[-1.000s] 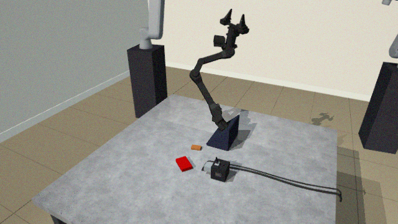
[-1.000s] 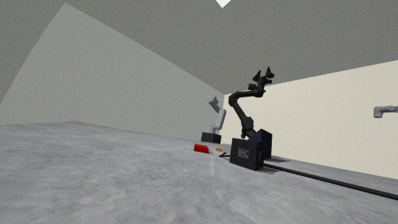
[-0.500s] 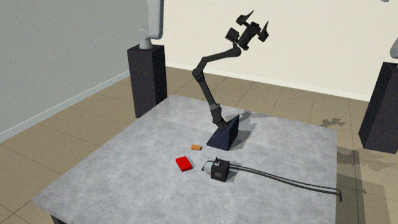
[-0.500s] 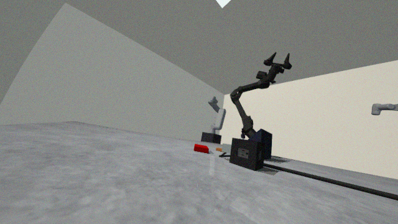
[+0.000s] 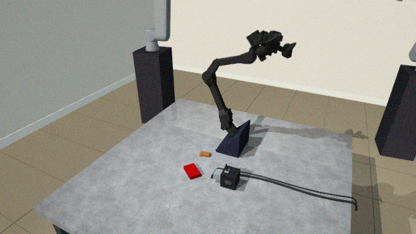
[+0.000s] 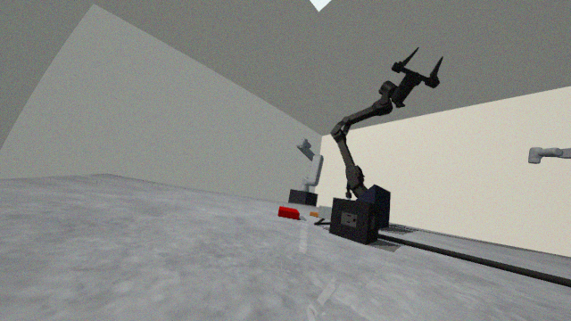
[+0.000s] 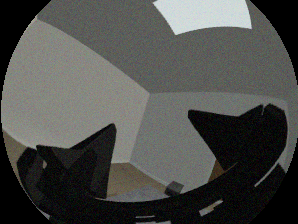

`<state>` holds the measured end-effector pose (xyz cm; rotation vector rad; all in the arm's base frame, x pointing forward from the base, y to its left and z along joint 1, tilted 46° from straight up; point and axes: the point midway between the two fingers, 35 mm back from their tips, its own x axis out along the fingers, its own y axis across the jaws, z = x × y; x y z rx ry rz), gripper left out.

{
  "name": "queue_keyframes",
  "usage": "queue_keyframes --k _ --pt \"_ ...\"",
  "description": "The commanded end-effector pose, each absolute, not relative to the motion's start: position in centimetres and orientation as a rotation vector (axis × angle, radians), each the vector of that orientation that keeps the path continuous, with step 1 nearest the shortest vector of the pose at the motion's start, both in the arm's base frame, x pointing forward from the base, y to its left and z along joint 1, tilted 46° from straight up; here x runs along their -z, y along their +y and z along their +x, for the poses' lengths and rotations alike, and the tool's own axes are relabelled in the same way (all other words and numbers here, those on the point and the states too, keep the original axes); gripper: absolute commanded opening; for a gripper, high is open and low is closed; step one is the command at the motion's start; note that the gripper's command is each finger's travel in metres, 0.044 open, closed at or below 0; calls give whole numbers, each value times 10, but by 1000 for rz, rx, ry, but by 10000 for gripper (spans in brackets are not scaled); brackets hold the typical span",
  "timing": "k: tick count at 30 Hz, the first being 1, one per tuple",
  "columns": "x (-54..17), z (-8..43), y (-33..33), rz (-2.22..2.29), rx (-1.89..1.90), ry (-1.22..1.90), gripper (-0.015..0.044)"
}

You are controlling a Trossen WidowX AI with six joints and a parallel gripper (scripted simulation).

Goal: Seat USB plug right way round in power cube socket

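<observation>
One end effector [image 6: 417, 71] is raised high, spread wide, nothing held. Power cube [image 5: 230, 177] could be shoved off the surface [image 5: 136, 182] by a careless descent.

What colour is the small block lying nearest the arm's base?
Orange, clearest in the top view.

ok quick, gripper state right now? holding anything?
Gripper: open wide, holding nothing, raised high above the table, well away from the power cube.
</observation>
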<state>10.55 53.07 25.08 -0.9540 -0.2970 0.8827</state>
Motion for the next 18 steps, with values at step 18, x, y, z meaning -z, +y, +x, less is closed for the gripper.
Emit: queue_keyframes --k 18 --pt "-98 298 392 -340 -301 660 440"
